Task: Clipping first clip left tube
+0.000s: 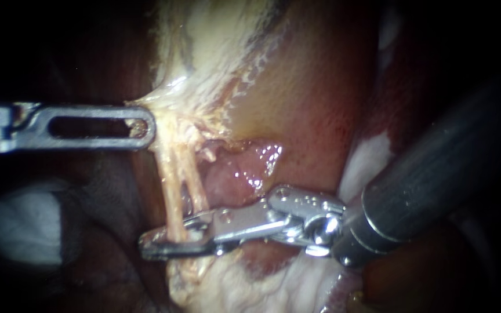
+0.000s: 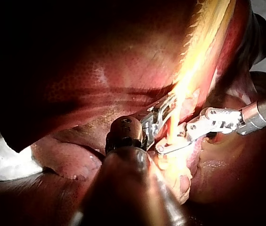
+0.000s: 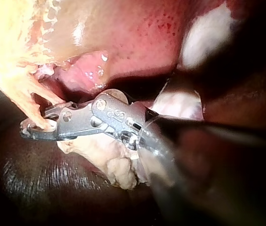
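While the slotted silver left instrument (image 1: 140,124) grips stringy pale tissue (image 1: 166,101), the steel right instrument (image 1: 172,239), open around the thin tan left tube (image 1: 171,191) (neighbour tube (image 1: 197,188) alongside), should squeeze squarely.

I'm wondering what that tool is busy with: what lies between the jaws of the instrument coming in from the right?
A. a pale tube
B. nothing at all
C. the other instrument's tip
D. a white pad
A: the left tube runs down between the jaws of the right instrument, which stand open around it; the left instrument grips tissue higher up.
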